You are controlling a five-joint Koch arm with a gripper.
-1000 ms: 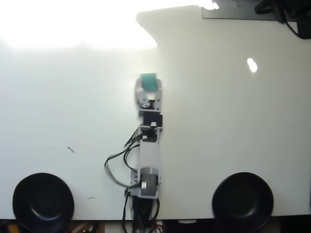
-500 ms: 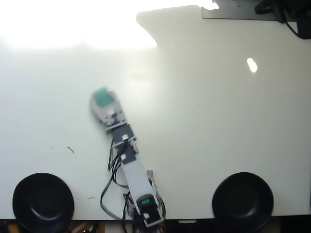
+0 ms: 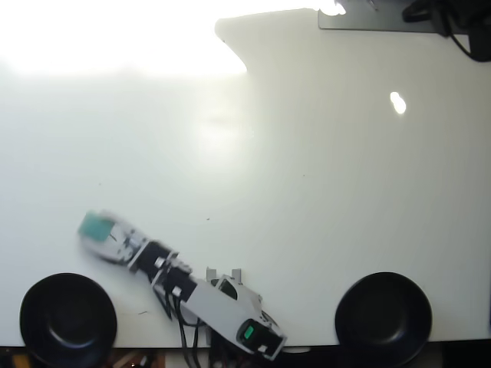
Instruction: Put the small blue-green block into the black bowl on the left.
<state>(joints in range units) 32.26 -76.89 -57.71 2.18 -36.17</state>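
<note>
From the overhead view I see my arm stretched from its base at the bottom edge toward ten o'clock, the hand [image 3: 98,228] blurred but closed around the small blue-green block [image 3: 95,225], which sits at its tip above the white tabletop [image 3: 307,192]. The black bowl [image 3: 67,318] lies near the block at about seven o'clock from it, apart from it. A second black bowl [image 3: 383,316] sits well apart at the lower right.
</note>
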